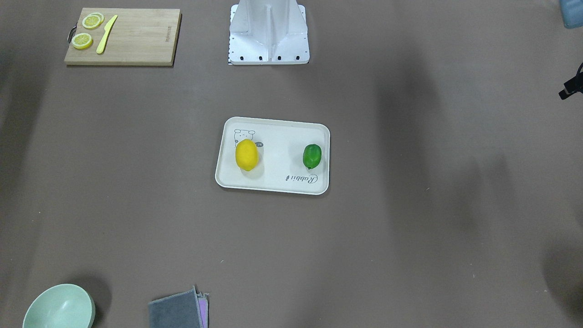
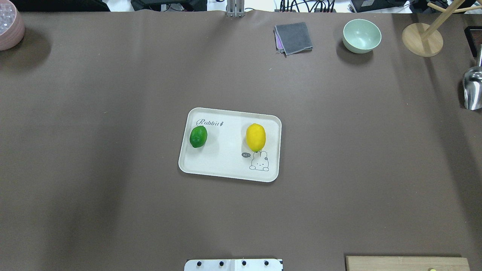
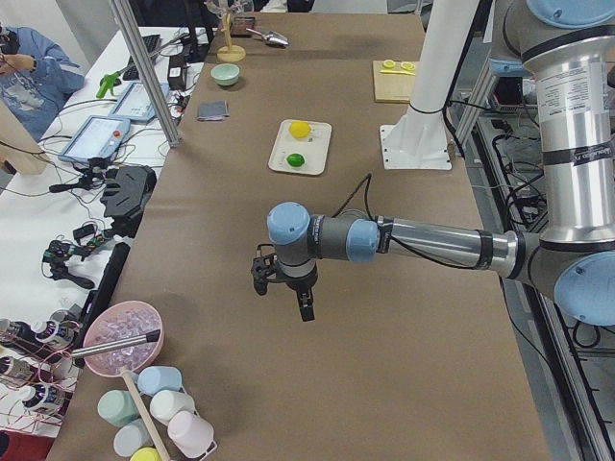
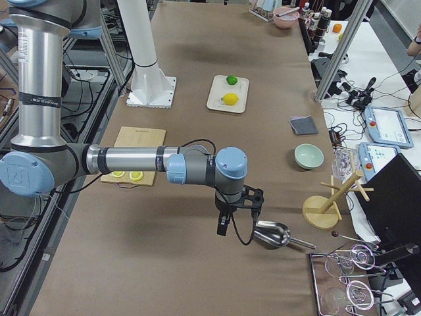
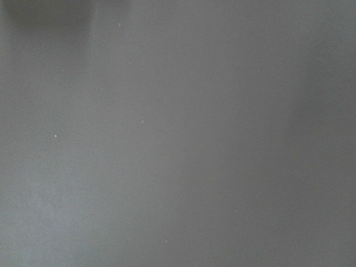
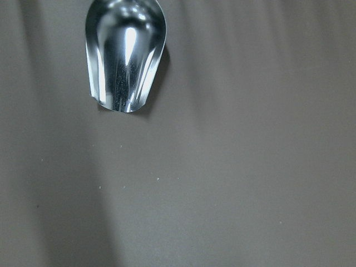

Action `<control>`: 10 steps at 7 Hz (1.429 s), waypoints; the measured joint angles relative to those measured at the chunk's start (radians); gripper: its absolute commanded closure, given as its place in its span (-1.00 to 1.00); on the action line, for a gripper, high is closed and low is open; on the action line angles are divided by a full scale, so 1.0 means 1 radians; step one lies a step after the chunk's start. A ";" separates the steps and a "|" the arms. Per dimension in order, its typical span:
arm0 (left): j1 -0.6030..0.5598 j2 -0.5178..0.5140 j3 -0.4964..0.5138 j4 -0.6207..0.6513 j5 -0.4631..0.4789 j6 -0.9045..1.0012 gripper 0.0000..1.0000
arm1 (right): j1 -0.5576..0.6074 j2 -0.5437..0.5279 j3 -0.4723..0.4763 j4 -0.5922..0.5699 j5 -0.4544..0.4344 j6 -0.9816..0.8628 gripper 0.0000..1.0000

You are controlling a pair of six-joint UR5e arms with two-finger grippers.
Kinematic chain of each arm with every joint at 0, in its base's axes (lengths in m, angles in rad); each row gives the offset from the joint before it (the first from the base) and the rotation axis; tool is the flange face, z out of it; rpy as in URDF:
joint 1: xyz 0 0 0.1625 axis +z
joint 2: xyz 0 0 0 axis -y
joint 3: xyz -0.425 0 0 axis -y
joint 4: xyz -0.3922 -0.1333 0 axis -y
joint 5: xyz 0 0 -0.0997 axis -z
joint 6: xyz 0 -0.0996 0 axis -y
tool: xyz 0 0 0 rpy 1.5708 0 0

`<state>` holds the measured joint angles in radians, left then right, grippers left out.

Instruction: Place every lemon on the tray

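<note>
The cream-white tray point(image 1: 282, 136) lies at the table's middle. The yellow lemon point(image 1: 247, 155) and the green lemon point(image 1: 312, 156) both rest on it, apart from each other. In the overhead view the tray point(image 2: 226, 158) holds the green lemon point(image 2: 198, 136) at its left and the yellow lemon point(image 2: 255, 137) at its right. My left gripper point(image 3: 282, 293) shows in the exterior left view and at the front view's right edge, far from the tray above bare table. My right gripper point(image 4: 237, 214) shows only in the exterior right view, above a metal scoop point(image 4: 271, 234). I cannot tell whether either is open or shut.
A wooden cutting board point(image 1: 132, 38) carries lemon slices point(image 1: 92, 20) and a yellow knife point(image 1: 106, 34). At the far edge stand a green bowl point(image 2: 362, 35), a grey cloth point(image 2: 293, 37), a wooden stand point(image 2: 421, 39) and a pink bowl point(image 2: 9, 24). The scoop point(image 6: 125, 55) shows at the right wrist view's top.
</note>
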<state>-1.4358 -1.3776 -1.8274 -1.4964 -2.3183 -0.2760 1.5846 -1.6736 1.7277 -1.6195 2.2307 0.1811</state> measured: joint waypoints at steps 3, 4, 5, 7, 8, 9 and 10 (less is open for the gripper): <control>-0.134 -0.010 0.116 0.006 0.005 0.144 -0.95 | 0.000 -0.001 0.000 0.000 0.000 0.001 -1.00; -0.172 -0.013 0.142 0.010 0.012 0.199 -0.95 | 0.000 -0.001 0.000 0.000 0.000 0.001 -1.00; -0.194 -0.019 0.150 0.017 0.033 0.225 -0.95 | 0.000 -0.001 0.000 0.000 0.000 0.001 -1.00; -0.215 -0.063 0.136 0.110 0.057 0.239 -0.95 | 0.000 -0.001 0.000 0.000 0.001 0.001 -1.00; -0.218 -0.085 0.126 0.156 0.057 0.241 -0.95 | 0.000 -0.001 0.000 0.000 0.001 0.001 -1.00; -0.219 -0.094 0.121 0.175 0.056 0.242 -0.95 | 0.000 -0.001 0.000 0.000 0.001 0.001 -1.00; -0.219 -0.094 0.122 0.175 0.054 0.246 -0.95 | 0.000 -0.001 0.000 0.000 0.001 0.001 -1.00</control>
<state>-1.6549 -1.4716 -1.7059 -1.3215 -2.2640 -0.0298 1.5846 -1.6749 1.7273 -1.6199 2.2318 0.1825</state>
